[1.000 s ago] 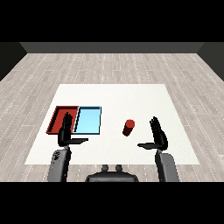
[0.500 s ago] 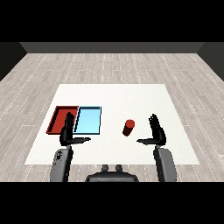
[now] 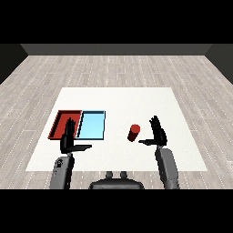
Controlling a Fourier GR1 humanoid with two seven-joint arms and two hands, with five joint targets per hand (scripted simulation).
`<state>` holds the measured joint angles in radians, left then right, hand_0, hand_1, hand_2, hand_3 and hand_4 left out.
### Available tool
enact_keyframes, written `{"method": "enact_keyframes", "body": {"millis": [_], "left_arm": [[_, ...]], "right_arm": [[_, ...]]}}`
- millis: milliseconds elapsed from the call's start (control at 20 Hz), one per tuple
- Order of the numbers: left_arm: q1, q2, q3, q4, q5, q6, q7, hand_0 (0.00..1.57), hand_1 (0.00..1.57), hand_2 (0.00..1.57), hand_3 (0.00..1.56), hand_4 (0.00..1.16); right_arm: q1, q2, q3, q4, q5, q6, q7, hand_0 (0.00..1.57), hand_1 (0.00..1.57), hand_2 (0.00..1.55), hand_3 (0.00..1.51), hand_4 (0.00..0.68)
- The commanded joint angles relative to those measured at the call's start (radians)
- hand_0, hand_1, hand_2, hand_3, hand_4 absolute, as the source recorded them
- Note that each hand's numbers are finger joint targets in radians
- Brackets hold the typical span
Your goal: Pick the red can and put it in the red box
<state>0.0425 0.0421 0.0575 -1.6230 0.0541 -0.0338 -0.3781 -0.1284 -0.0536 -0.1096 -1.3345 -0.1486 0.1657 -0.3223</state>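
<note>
Left to right: your red tray [image 3: 61,124] sits at the bench's [image 3: 118,98] left, touching the light blue tray [image 3: 92,124] beside it. Left hand [image 3: 69,140] hangs over the red tray's near edge, fingers straight and apart, thumb out, holding nothing. Red can [image 3: 134,132] stands upright mid-bench, well apart from both trays. Right hand [image 3: 157,134] is just beside the can on its right, fingers straight, thumb pointing at the can, not touching it.

Step in hand: reach, pre-grasp. Next you need to close the last gap leftward, curl the fingers round the can, lift, then carry it across the blue tray to the red one.

Versus 0.5 s ago: right hand has moved closer to the can; can, trays and left hand look unchanged.
</note>
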Motion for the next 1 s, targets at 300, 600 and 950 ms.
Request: {"method": "enact_keyframes", "body": {"millis": [300, 600, 950], "left_arm": [[-0.020, 0.010, 0.006, -0.058, 0.036, -0.011, 0.077, 0.00, 0.00, 0.00, 0.00, 0.00], [0.026, -0.002, 0.003, -0.014, 0.029, -0.019, 0.003, 0.00, 0.00, 0.00, 0.00, 0.00], [-0.030, 0.065, 0.070, 0.015, 0.073, -0.064, 0.005, 0.00, 0.00, 0.00, 0.00, 0.00]], "right_arm": [[-0.081, 0.052, 0.046, 0.176, 0.003, -0.064, -0.080, 0.00, 0.00, 0.00, 0.00, 0.000], [-0.109, 0.053, 0.064, 0.323, -0.022, -0.054, -0.192, 0.00, 0.00, 0.00, 0.00, 0.000], [-0.127, 0.045, 0.054, 0.248, -0.059, -0.059, -0.094, 0.00, 0.00, 0.00, 0.00, 0.000]]}}
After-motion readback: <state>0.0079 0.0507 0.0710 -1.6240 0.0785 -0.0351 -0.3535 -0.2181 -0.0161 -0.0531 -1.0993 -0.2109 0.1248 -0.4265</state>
